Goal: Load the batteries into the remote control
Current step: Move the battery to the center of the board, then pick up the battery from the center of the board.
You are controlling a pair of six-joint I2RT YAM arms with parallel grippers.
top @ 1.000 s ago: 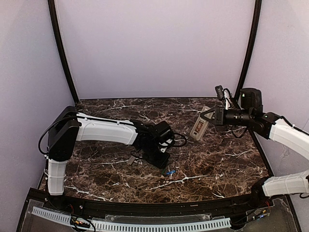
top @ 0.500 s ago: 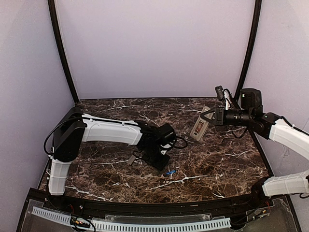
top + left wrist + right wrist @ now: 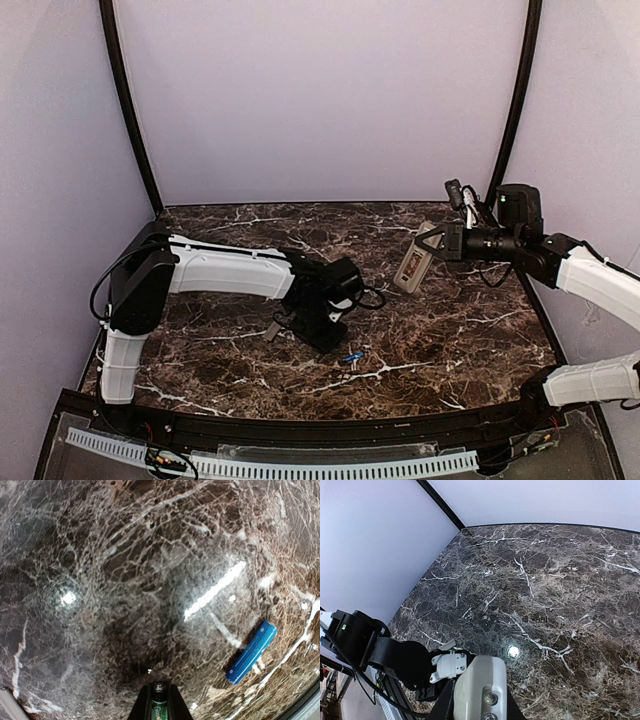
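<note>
Lying nearest the front edge of the desk (image 3: 450, 345), the blue battery (image 3: 350, 356) sits flat and alone, with bare marble open to its right and toward the front rim. Just behind it and to its left, the left gripper (image 3: 159, 692) hangs low over the desk, clenched on a second battery (image 3: 160, 709) (dark wrap, green lettering, metal tip poking past the fingers). Farther left of the blue battery, a small grey cover piece (image 3: 272, 330) lies flat. Well behind and right of the blue battery, the right gripper (image 3: 428, 243) grasps the remote control (image 3: 411, 265), raised and tilted, with open marble beneath and the far wall beyond.
</note>
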